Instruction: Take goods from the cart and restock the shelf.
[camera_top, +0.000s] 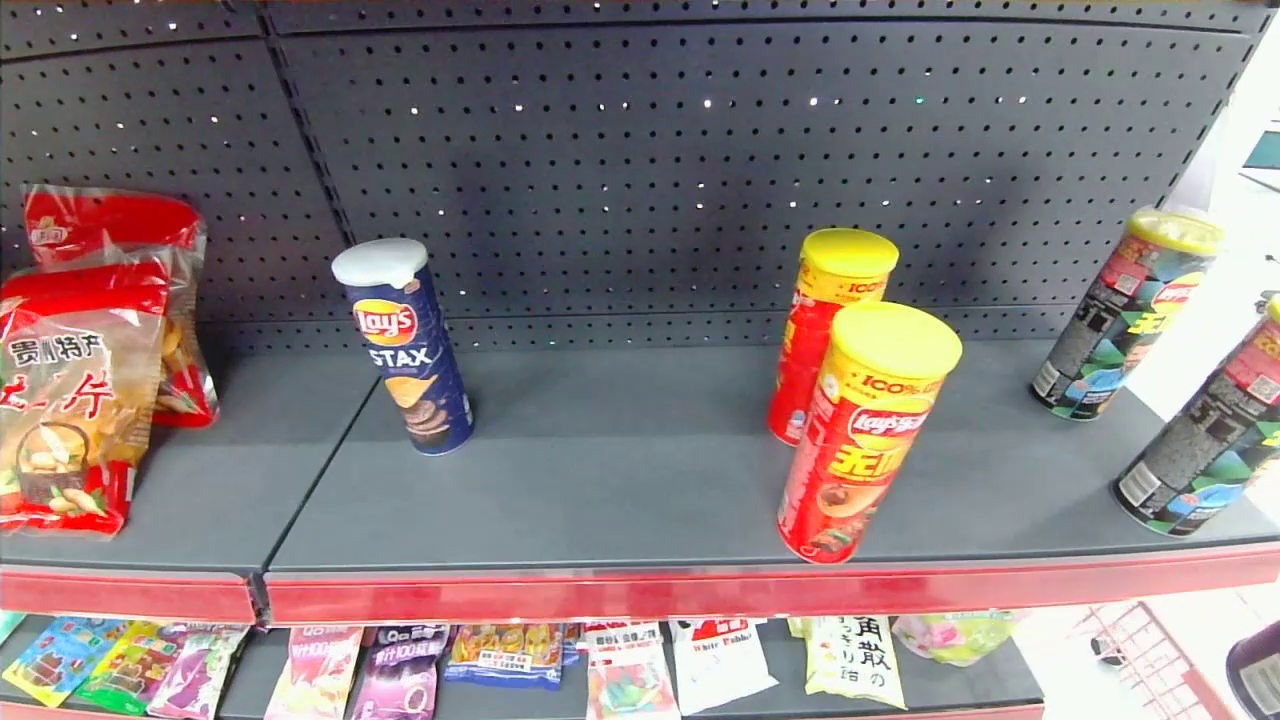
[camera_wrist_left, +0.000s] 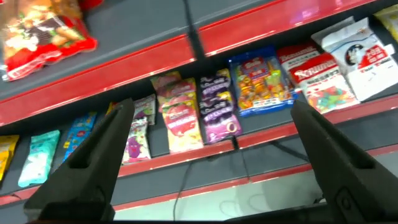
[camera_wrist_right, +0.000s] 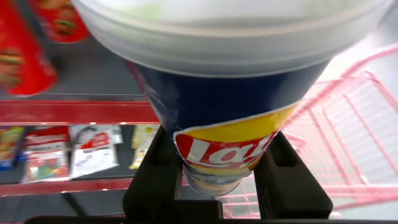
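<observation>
Shelf lip (camera_wrist_right: 74, 112), held can (camera_wrist_right: 230, 93) (cart (camera_wrist_right: 364, 124) beside)

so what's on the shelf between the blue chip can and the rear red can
Nothing; head view shows bare shelf between blue chip can and rear red can.

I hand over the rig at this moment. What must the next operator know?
Left gripper: open, empty, facing snack bags on a lower shelf.
Right gripper: shut on the held blue chip can, with the pink cart behind.
Done: one shelved blue chip can stands on the upper shelf, left of two red cans.
Left: set the held can on that shelf, probably beside its match.
</observation>
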